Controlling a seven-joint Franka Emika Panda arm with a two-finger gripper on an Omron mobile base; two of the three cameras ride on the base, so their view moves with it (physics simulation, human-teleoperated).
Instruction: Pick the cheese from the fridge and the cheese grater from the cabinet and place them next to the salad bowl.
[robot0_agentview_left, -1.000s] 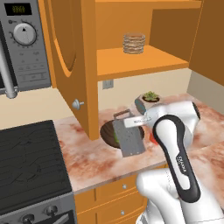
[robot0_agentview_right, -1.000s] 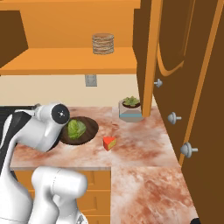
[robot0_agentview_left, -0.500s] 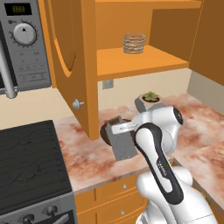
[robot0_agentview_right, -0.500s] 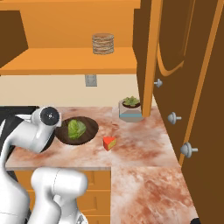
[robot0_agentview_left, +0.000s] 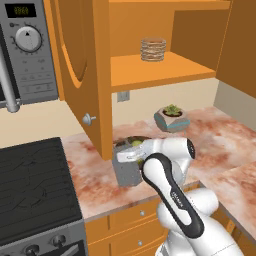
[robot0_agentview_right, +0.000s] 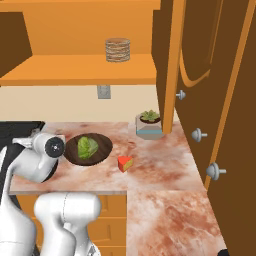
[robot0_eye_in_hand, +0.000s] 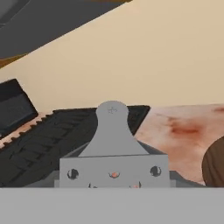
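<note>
Left base view: gripper (robot0_agentview_left: 126, 156) clamped part-open on the cheese grater (robot0_agentview_left: 129, 170), held upright above the counter (robot0_agentview_left: 95, 175) in front of the salad bowl. Right base view: cheese (robot0_agentview_right: 125, 163) at the bowl's 4 o'clock. Hand view: grater close up, stove (robot0_eye_in_hand: 52, 140) behind. No writing legible.

Grey cheese grater (robot0_agentview_left: 129, 171) upright beside salad bowl (robot0_agentview_right: 75, 150).
</note>
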